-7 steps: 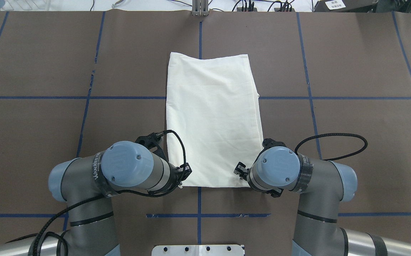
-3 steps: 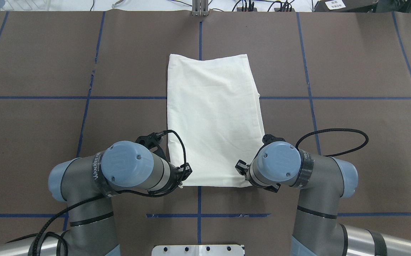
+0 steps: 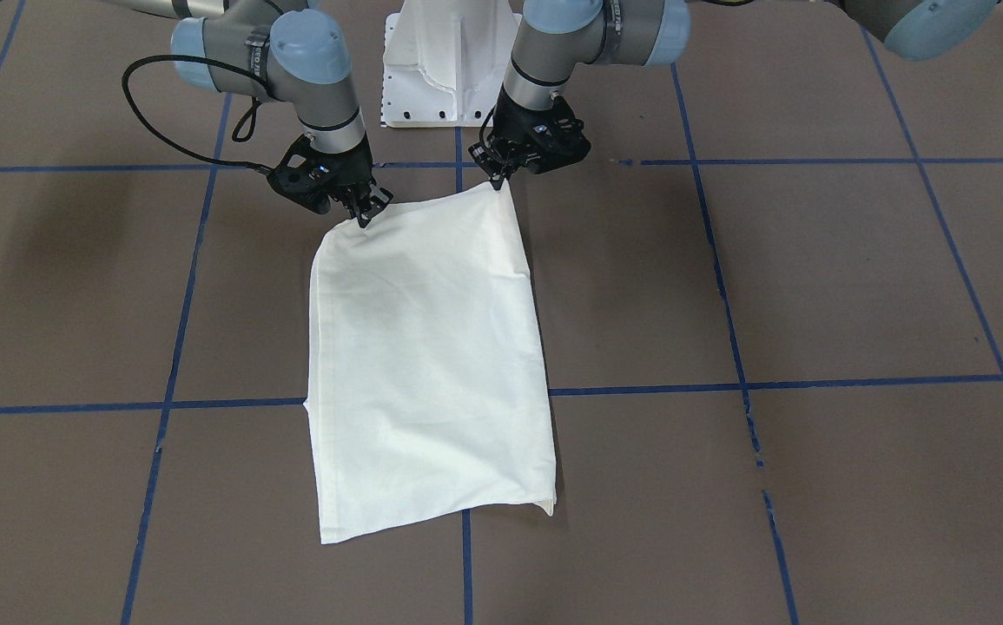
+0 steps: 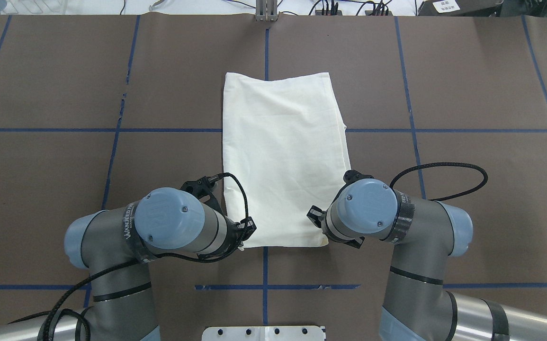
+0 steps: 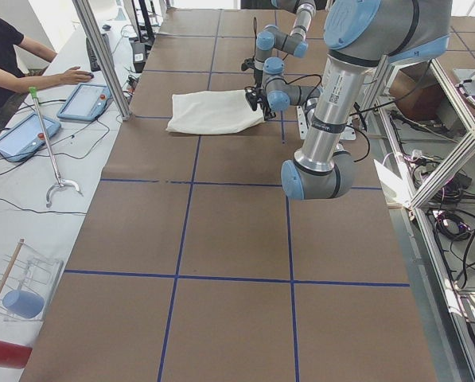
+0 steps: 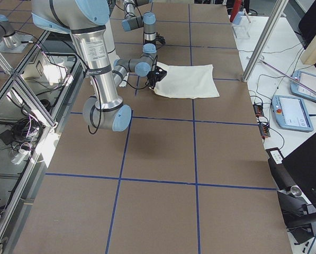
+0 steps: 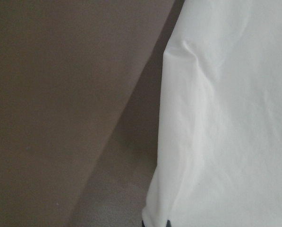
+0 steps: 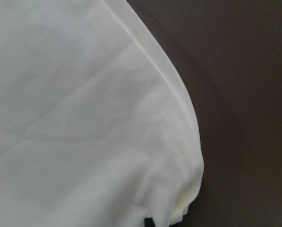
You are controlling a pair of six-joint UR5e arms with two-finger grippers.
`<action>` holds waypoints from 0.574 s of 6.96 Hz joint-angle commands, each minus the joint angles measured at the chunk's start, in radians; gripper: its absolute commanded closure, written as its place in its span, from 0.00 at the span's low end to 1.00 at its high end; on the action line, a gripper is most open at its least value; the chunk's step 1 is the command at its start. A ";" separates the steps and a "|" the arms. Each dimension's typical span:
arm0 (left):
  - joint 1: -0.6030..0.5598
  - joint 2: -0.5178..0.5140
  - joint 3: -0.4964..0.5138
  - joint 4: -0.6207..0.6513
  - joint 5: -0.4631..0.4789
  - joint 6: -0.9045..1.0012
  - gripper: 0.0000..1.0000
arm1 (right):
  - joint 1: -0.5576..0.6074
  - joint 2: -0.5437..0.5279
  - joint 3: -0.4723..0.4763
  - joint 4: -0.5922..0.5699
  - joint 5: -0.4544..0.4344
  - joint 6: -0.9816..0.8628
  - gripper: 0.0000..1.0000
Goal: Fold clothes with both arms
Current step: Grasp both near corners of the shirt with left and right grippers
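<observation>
The clothes are one cream shirt (image 4: 282, 156), folded into a long rectangle with its plain side up, lying mid-table. The print is hidden. My left gripper (image 3: 498, 180) is shut on the near corner on my left, pulling it up into a point. My right gripper (image 3: 366, 214) is shut on the other near corner, which is bunched and slightly lifted. From overhead the wrists cover both grippers. Each wrist view shows shirt fabric (image 7: 226, 118) (image 8: 84, 118) reaching down between the fingertips. The far end of the shirt (image 3: 432, 512) lies flat.
The brown table mat (image 4: 467, 85) carries blue tape lines. The white pedestal base (image 3: 440, 78) stands just behind the grippers. A metal post (image 4: 266, 12) rises at the far table edge. A person (image 5: 6, 48) sits at a side table with tablets (image 5: 84, 102).
My right gripper has moved inward toward the shirt's middle and closed on its near corner. The left arm has stayed put.
</observation>
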 commanded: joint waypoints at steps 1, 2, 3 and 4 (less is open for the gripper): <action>0.000 0.012 -0.015 0.003 0.000 0.000 1.00 | 0.004 0.006 0.013 0.005 0.019 0.001 1.00; 0.006 0.017 -0.050 0.009 0.002 -0.002 1.00 | 0.001 -0.010 0.052 0.011 0.030 -0.001 1.00; 0.038 0.048 -0.093 0.010 0.003 -0.003 1.00 | -0.026 -0.029 0.113 0.011 0.030 -0.001 1.00; 0.085 0.078 -0.130 0.010 0.006 -0.015 1.00 | -0.060 -0.059 0.172 0.012 0.030 -0.001 1.00</action>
